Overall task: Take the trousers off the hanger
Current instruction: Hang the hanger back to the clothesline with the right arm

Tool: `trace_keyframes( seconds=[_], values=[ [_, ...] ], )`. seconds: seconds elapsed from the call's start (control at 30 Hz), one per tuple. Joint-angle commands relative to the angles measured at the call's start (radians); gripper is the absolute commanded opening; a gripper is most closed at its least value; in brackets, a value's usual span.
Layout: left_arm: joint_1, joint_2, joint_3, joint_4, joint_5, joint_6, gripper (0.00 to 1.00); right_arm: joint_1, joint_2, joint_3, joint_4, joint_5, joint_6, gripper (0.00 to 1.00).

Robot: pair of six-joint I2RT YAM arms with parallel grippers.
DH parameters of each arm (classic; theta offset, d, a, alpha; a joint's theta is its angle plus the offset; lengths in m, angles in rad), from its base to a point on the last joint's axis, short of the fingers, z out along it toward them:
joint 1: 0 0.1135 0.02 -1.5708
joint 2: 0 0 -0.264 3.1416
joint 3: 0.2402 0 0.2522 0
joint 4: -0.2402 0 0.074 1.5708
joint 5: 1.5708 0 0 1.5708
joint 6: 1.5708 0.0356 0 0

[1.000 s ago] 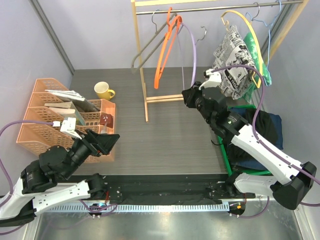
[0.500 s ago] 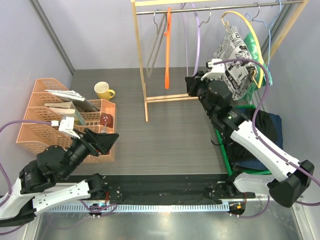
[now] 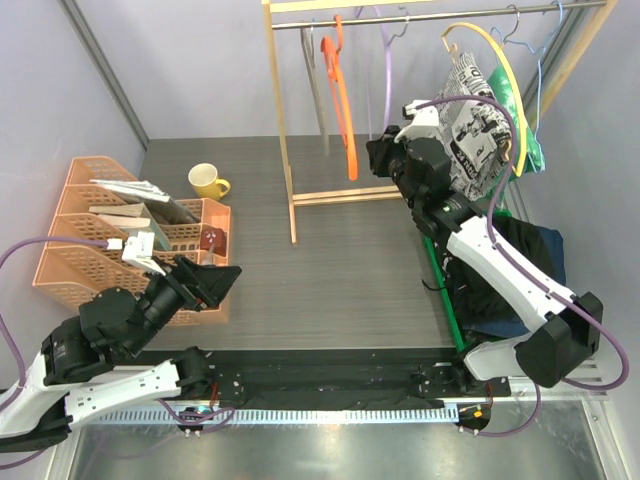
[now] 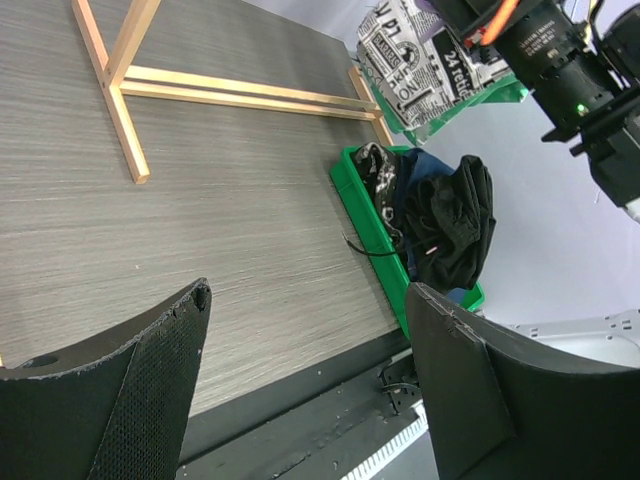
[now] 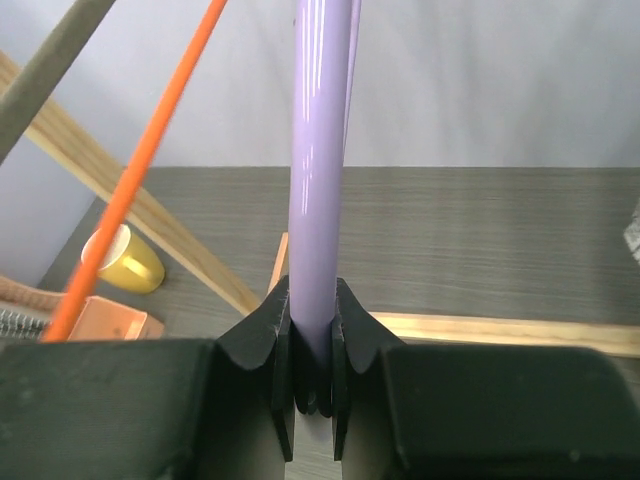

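**Top view.** A dark wood-grain worktop (image 3: 330,260) has a wooden clothes rack (image 3: 282,130) at the back. My right jaws reach up to the rack and are pinched on a purple hanger (image 3: 387,80), which is bare. To its left hang one grey hanger (image 3: 318,90) and one orange hanger (image 3: 345,125), both bare.

At the rail's right end hang the newspaper-print trousers (image 3: 475,90), with one yellow hanger (image 3: 500,60) arching over them. The green-and-white mottled pair (image 3: 527,150) is just behind. A green bin (image 3: 449,305) sits at the worktop's right edge, under my right arm. It shows the plain black pair (image 3: 535,255) and the navy denim pair (image 3: 500,325).

At the left, an orange organiser (image 3: 70,250) holds books and papers in its compartments. One yellow mug (image 3: 205,180) stands behind it. My left jaws hover beside the organiser, spread wide and holding nothing.

**Left wrist view.** My wide-open jaws frame the bottom of the picture. The green bin holds three heaped garments:
- the black-and-white marbled pair (image 4: 378,175)
- the navy denim pair
- the plain black pair

The newspaper-print trousers hang above the bin's far end. That makes three garments in the bin and two on the rack.

**Right wrist view.** My jaws are closed narrow on the purple hanger, whose bar runs straight up the middle. The orange and grey hangers slant at the left. The yellow mug and a corner of the organiser sit below them.
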Motion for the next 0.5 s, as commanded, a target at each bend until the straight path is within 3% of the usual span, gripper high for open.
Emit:
trace_keyframes(
  seconds=[0.0,0.47],
  values=[
    [-0.004,0.02,0.034,0.016,0.012,0.022,0.79,0.001,0.036,0.089,0.024,-0.079,0.01,0.01],
    [-0.004,0.051,0.027,0.048,0.054,-0.007,0.79,0.012,0.126,0.166,-0.148,-0.276,-0.021,0.01]
  ],
)
